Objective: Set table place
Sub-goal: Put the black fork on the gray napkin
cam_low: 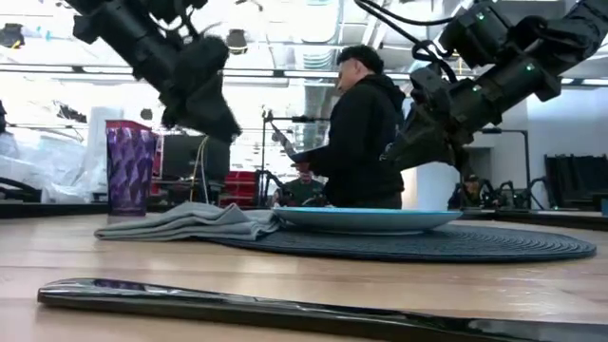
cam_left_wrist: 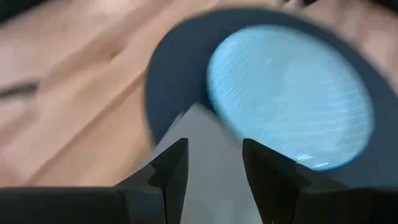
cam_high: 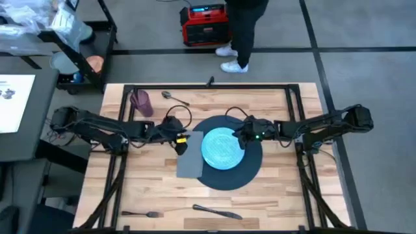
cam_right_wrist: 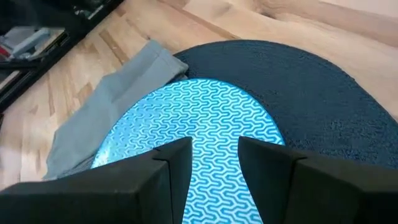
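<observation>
Centrally on the table (cam_high: 273, 195) lies the place (cam_high: 250, 170), a dark round mat, with the light blue plate (cam_high: 223, 147) resting on it and the grey napkin (cam_high: 190, 156) overlapping its left edge. Both grippers hang above the setting — the left gripper (cam_left_wrist: 214, 163) over the napkin's near corner, fingers parted a little and holding nothing; the right gripper (cam_right_wrist: 214, 155) above the plate's right rim, fingers likewise slightly apart and empty. Bare wood lies open at the mat's right. Near the front rail lie a fork (cam_high: 141, 213) and a knife (cam_high: 218, 211); toward the back edge, a purple cup (cam_high: 141, 102) and a spoon (cam_high: 174, 97).
</observation>
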Controlling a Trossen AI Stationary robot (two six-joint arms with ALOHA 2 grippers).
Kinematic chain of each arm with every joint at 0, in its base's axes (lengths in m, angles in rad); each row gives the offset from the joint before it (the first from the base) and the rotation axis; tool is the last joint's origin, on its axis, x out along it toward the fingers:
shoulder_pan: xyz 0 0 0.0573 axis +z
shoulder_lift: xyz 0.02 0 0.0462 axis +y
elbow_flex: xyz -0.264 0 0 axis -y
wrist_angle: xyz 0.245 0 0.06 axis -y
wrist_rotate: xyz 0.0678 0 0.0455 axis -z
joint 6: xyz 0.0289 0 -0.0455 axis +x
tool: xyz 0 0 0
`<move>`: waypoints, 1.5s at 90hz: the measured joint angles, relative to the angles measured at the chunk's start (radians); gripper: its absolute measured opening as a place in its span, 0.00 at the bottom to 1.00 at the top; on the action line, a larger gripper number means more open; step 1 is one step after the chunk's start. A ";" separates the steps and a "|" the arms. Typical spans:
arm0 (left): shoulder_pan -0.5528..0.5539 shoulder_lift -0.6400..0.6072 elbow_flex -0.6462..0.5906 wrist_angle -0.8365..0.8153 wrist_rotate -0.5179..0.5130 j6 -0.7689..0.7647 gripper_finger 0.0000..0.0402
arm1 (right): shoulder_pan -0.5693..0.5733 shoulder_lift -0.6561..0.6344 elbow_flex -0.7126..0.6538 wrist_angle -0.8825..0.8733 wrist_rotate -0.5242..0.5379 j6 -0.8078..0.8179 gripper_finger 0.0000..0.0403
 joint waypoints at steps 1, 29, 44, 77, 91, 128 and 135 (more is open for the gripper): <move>-0.006 -0.004 0.000 0.003 -0.012 0.003 0.34 | 0.005 0.000 0.000 0.001 0.009 -0.002 0.29; -0.227 -0.208 -0.101 0.052 -0.313 0.026 0.34 | 0.140 -0.004 0.000 0.010 0.151 -0.011 0.29; -0.346 -0.351 -0.287 0.230 -0.363 -0.037 0.34 | 0.212 -0.004 0.000 0.026 0.193 0.019 0.29; -0.438 -0.507 -0.475 0.430 -0.416 0.123 0.34 | 0.383 -0.004 0.000 0.102 0.239 0.140 0.29; -0.438 -0.576 -0.506 0.429 -0.375 0.209 0.34 | 0.464 0.000 0.000 0.124 0.369 0.164 0.29; -0.438 -0.686 -0.608 0.464 -0.187 0.129 0.34 | 0.476 0.000 0.000 0.143 0.387 0.207 0.29; -0.438 -0.685 -0.608 0.478 -0.183 0.148 0.34 | 0.474 0.000 0.000 0.146 0.387 0.206 0.29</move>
